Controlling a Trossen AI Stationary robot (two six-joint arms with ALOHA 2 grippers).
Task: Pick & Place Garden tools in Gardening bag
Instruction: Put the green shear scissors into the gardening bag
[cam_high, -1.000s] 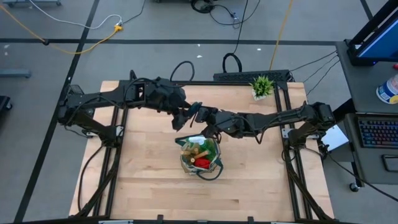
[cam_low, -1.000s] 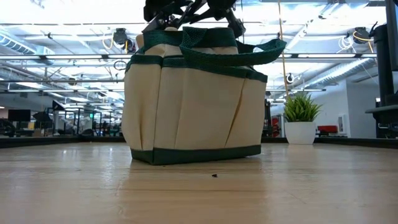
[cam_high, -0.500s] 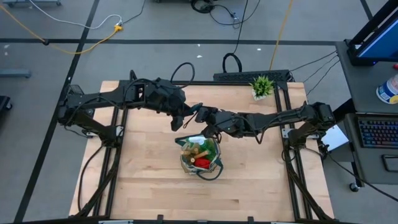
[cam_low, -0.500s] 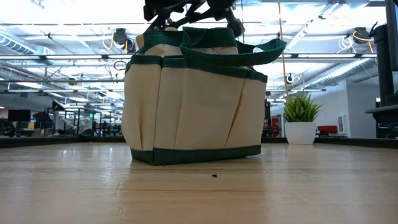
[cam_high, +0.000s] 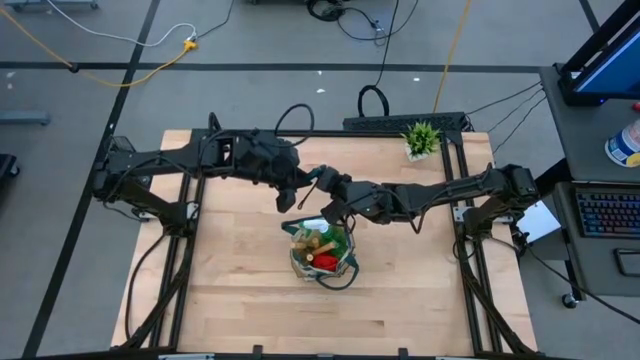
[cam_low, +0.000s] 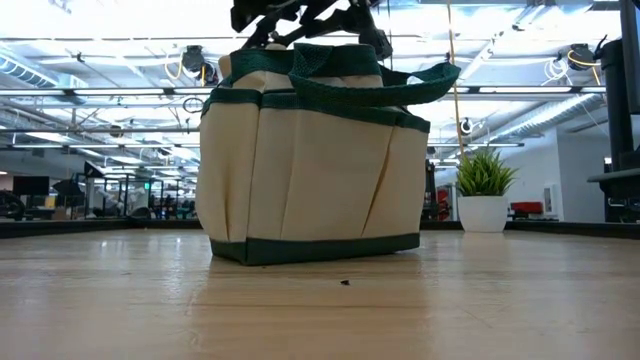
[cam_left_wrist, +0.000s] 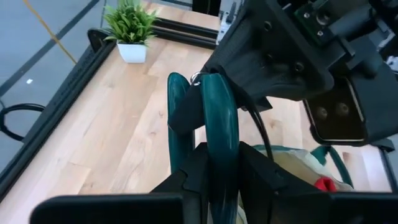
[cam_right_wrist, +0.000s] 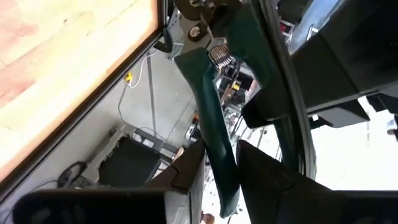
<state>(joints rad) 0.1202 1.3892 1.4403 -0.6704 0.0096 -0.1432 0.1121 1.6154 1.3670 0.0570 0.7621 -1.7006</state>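
small potted green plant (cam_high: 422, 139) at table's far right corner, wooden table (cam_high: 250, 300)

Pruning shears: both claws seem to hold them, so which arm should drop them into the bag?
Probably left. The left claw and right claw both grip the pruning shears, but the right one is starting to open.

Tools inside gardening bag (cam_high: 322, 250) too small to identify, low view hides the contents
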